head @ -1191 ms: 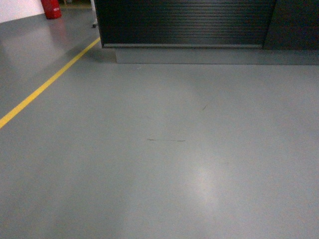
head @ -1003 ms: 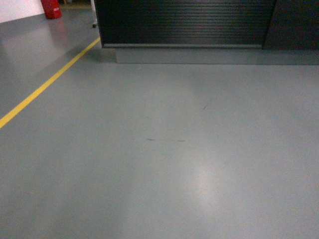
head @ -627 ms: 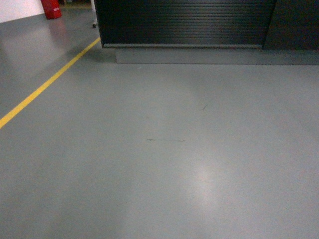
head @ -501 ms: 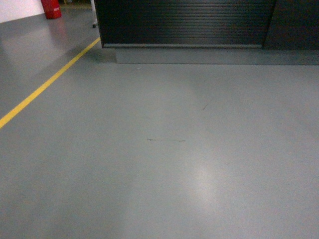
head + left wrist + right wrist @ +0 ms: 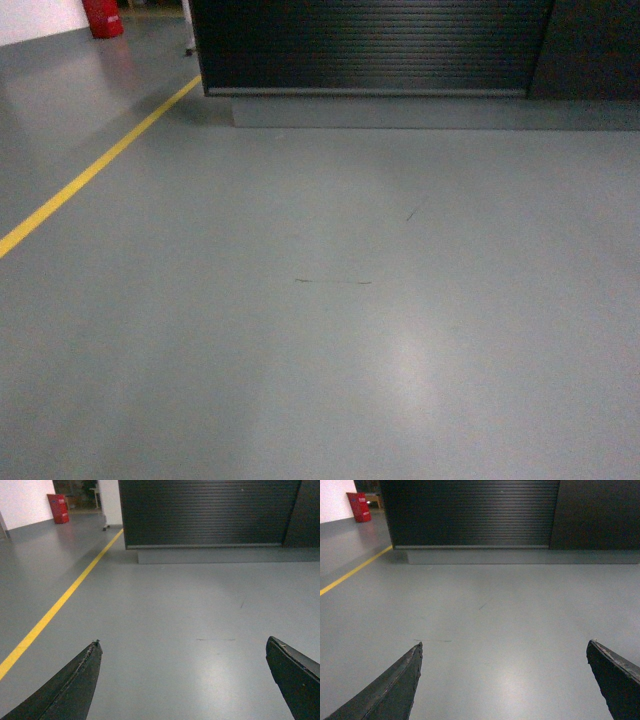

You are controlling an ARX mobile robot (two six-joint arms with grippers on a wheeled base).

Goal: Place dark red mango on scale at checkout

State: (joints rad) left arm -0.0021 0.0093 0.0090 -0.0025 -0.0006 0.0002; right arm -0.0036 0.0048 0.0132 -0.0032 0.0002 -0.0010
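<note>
Head view crops the checkout (image 5: 370, 45) counter at its ribbed front; mango and scale are out of sight. Left gripper (image 5: 182, 642) and right gripper (image 5: 504, 642) hang spread, empty.

Head camera slants down across grey floor (image 5: 330, 330) toward the checkout (image 5: 370, 45) — both low wrist views face it too.

Dim and soft throughout, with a bluish-grey cast. Pale overhead glare pooled on the floor (image 5: 405, 365) well in front of the checkout (image 5: 370, 45), its ribbed front nearly black. Faint shadow along its grey base. Slight grain, no sharp edges.
</note>
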